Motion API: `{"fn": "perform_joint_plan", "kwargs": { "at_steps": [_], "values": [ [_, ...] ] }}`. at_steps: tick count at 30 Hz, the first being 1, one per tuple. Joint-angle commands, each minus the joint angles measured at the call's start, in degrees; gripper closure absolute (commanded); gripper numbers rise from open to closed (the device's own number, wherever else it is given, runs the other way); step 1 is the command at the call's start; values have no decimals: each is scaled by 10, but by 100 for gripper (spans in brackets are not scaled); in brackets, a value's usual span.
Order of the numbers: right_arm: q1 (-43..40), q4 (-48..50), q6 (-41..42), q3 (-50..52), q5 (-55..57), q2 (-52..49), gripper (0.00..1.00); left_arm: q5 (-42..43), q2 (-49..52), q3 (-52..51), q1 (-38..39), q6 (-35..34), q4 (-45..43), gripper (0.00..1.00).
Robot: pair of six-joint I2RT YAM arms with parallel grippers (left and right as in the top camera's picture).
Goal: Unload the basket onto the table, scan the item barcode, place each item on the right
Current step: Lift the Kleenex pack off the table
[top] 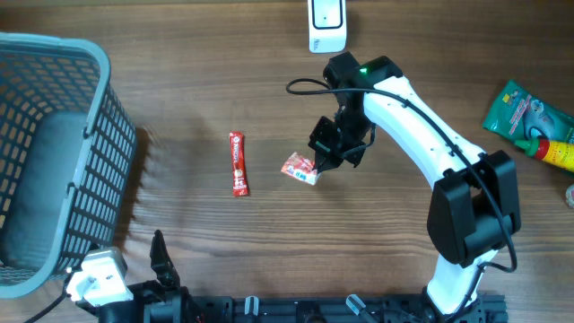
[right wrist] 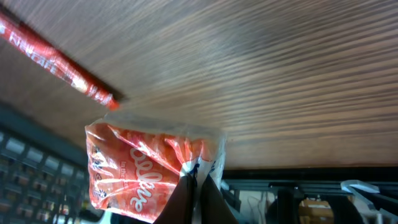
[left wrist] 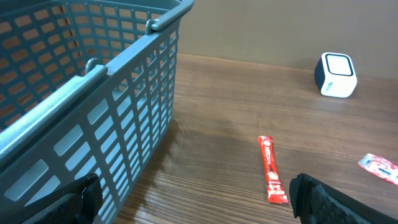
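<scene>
One corner pinch is all the right gripper (right wrist: 198, 186) has on the orange sachet (right wrist: 143, 177), which could slip free short of the white scanner (top: 326, 22); the left gripper (left wrist: 196, 200) gapes wide.

Basket (top: 54, 152) far left; stick packet (top: 238, 163) mid-table — sachet (top: 300, 169) just right; scanner (top: 326, 25) behind.

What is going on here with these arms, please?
The right gripper is shut on the edge of a small orange packet near the middle of the table, with the white scanner at the far edge not yet reached. The left gripper hangs open beside the basket. A red stick lies close by.
</scene>
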State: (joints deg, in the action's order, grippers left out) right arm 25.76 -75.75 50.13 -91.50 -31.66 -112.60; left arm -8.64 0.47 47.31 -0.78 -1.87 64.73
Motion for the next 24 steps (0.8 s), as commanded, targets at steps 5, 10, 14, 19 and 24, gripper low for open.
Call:
{"fn": "perform_joint_plan", "kwargs": {
  "at_steps": [5, 10, 14, 19, 24],
  "values": [
    [1, -15, -66, -4, -95, 7, 96, 3, -2, 1, -2, -3, -2, 0],
    [1, -15, -66, -4, -96, 7, 96, 3, -2, 1, -2, -3, -2, 0],
    [1, -19, -67, -4, -96, 7, 96, 3, -2, 1, -3, -3, -2, 0],
    [1, -17, -66, -4, -96, 7, 96, 3, -2, 1, -3, -3, -1, 0],
    [1, -17, -67, -4, -96, 7, 96, 3, -2, 1, -2, -3, -2, 0]
  ]
}}
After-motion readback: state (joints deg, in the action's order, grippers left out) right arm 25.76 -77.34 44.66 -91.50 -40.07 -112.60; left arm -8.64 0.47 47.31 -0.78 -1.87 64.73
